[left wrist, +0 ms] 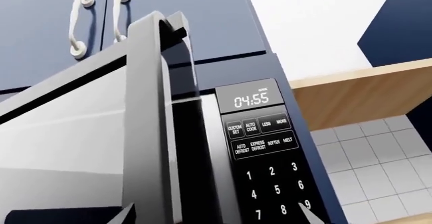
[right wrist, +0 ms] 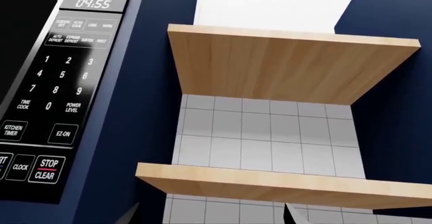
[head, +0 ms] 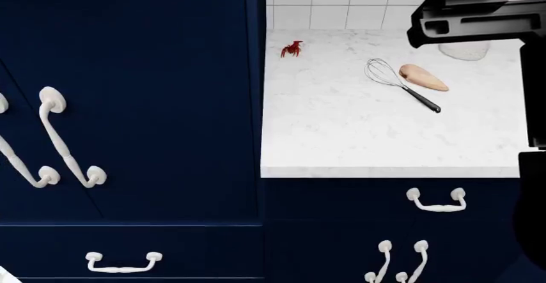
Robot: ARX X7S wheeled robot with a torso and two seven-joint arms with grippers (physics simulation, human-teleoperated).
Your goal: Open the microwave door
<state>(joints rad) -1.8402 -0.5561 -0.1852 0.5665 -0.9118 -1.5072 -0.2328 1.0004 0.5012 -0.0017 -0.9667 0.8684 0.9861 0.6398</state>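
Note:
In the left wrist view the microwave door (left wrist: 81,133) stands partly open, its grey free edge (left wrist: 145,107) swung out from the body, with a dark gap beside it. The black control panel (left wrist: 263,148) reads 04:55. My left gripper (left wrist: 217,216) is open. Its fingertips (left wrist: 123,213) straddle the door's free edge and the gap, and whether they touch the door cannot be told. The right wrist view shows the same panel (right wrist: 60,82) at one side. My right gripper (right wrist: 210,215) is open with nothing in it, facing tiled wall. The microwave is out of the head view.
Two wooden shelves (right wrist: 290,67) (right wrist: 284,183) hang on the tiled wall beside the microwave. Dark blue cabinets with white handles (left wrist: 78,24) sit above it. Below, a marble counter (head: 341,136) holds a whisk (head: 401,84), a red crayfish (head: 292,48) and a beige piece (head: 422,77). A black arm part (head: 477,15) crosses the head view.

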